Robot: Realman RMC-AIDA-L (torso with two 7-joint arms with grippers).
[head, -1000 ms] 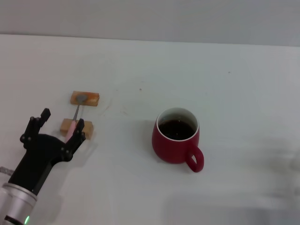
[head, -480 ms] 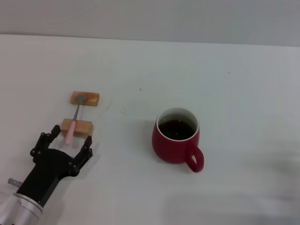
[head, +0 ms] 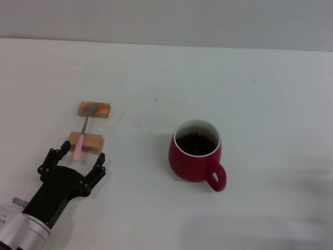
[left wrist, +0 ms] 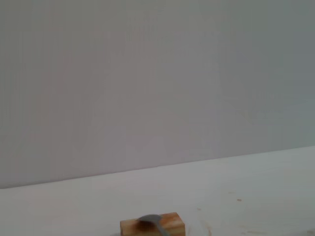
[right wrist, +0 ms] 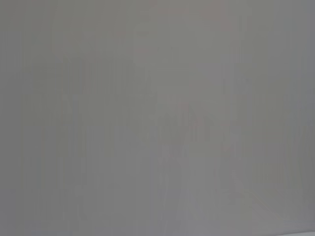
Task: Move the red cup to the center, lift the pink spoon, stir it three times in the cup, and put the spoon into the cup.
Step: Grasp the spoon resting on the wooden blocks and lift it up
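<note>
We see the white desk (head: 270, 94) carrying everything; the red cup (head: 196, 157) stands near its middle, dark liquid inside, handle turned toward the near edge; the left gripper (head: 77, 162) hangs near the near left corner, fingers spread wide and holding nothing; 2 wooden blocks (head: 94, 109) sit beyond it, bearing the pink spoon (head: 79, 146), bowl on the farther block.

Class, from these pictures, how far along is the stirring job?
Done: the red cup stands near mid-table. In hand: the open left gripper sits just short of the pink spoon, which lies across two wooden blocks. Left: lifting, stirring, dropping it in.
</note>
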